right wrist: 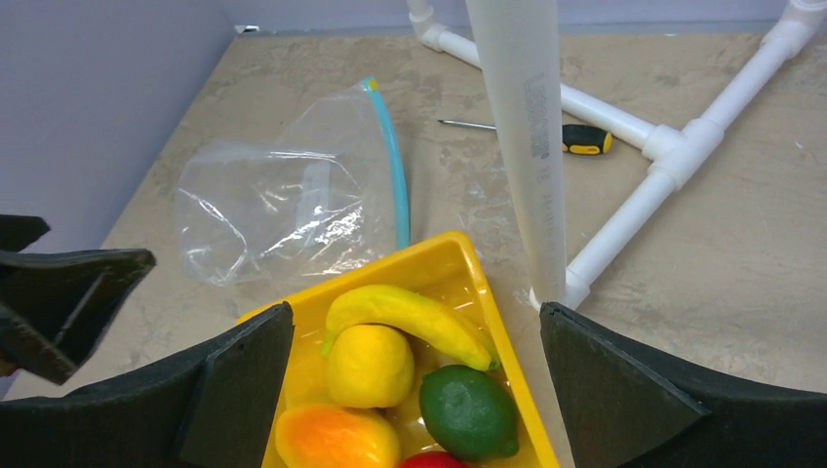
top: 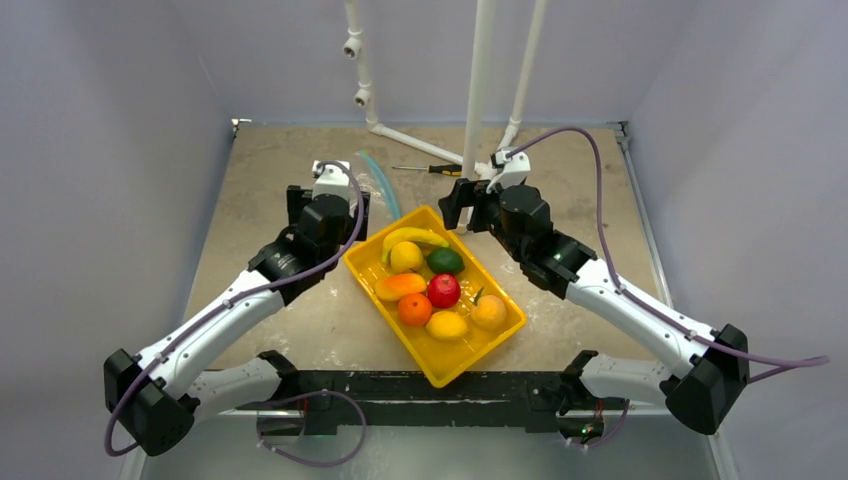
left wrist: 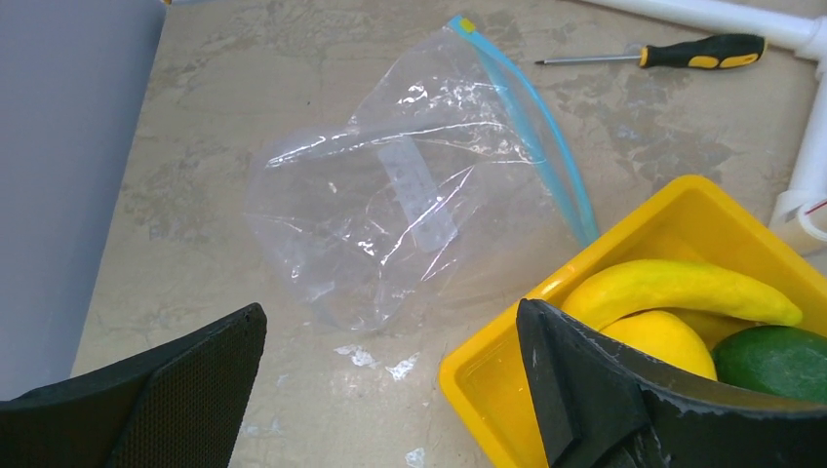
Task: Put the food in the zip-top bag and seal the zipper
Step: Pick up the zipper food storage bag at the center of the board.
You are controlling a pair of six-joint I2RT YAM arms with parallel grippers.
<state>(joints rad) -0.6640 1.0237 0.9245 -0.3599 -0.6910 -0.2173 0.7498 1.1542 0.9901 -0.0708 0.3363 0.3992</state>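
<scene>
The food, still all in the yellow tray (left wrist: 483, 385), is a banana (right wrist: 410, 310) across the far end, a lemon (right wrist: 369, 365) and a green avocado (right wrist: 470, 411) just behind it, then a mango (top: 400, 286), a red apple (top: 443, 290), an orange (top: 414, 309), a second lemon (top: 446, 325) and a peach-coloured fruit (top: 489, 312) packed close together; the zip-top bag (left wrist: 390, 224) lies crumpled and empty on the desk (left wrist: 244, 78) just beyond the tray's far left corner, its teal zipper (left wrist: 558, 161) on the side nearest the tray; whether the mouth is parted I cannot tell. The left end effector (left wrist: 388, 322) hangs above the bag's near edge with its fingers spread wide and nothing between them; the right end effector (right wrist: 414, 322) hovers over the banana end of the tray, equally wide and empty. Nothing is bagged, so the step in hand looks like the opening approach; it should go best if the left takes one lip of the bag beside the zipper and lifts it to make a pocket while the right picks the banana, which lies on top and unblocked, across its middle. The film is slack and slippery, so a shallow pinch may slide off; the round fruits may roll if squeezed off-centre. A screwdriver (left wrist: 702, 51) and a white pipe frame (right wrist: 517, 127) sit beyond, near the right arm's path.
</scene>
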